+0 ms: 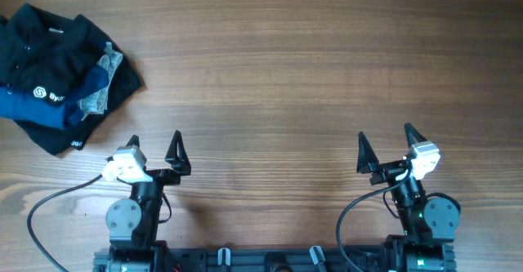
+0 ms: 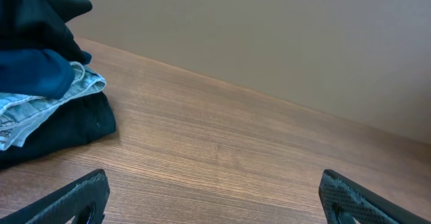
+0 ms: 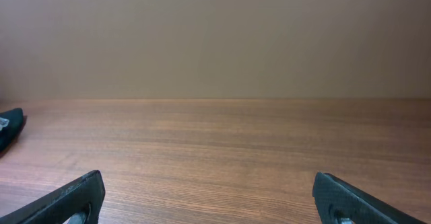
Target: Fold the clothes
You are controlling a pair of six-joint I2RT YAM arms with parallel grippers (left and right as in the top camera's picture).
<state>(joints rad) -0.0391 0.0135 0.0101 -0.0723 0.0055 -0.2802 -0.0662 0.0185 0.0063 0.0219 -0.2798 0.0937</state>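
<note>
A heap of clothes [image 1: 57,72] lies at the far left of the table: a black garment with white print, a blue one and a light denim piece bunched together. It also shows in the left wrist view [image 2: 47,96], and a dark edge of it shows in the right wrist view [image 3: 8,128]. My left gripper [image 1: 154,145] is open and empty near the front edge, to the right of and nearer than the heap. My right gripper [image 1: 386,141] is open and empty at the front right, far from the clothes.
The wooden table [image 1: 294,76] stretches across the whole view. A plain beige wall [image 3: 215,35] stands behind its far edge. A black cable [image 1: 49,202] loops by the left arm's base.
</note>
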